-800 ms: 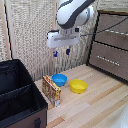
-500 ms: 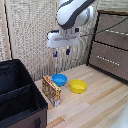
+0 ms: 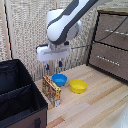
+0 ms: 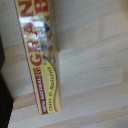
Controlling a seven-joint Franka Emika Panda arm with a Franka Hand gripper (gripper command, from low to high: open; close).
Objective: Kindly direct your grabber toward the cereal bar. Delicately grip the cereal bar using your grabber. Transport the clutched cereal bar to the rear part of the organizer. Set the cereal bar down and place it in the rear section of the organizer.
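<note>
The cereal bar (image 3: 51,91) is a flat yellow-orange printed box standing upright on the wooden table, close to the exterior view's right side of the organizer (image 3: 20,100). My grabber (image 3: 52,65) hangs in the air above the box, its blue-tipped fingers spread apart and holding nothing. The wrist view looks straight down on the cereal bar (image 4: 44,55), with red lettering on yellow; no fingers show there. The organizer is a large black fabric bin with a divider across it.
A blue bowl (image 3: 59,79) and a yellow bowl (image 3: 78,86) sit on the table beside the box. A brown wooden drawer cabinet (image 3: 110,42) stands at the exterior view's right. A woven wall panel is behind.
The arm has moved lower and sideways, closer to the box; the box and bowls stand as before.
</note>
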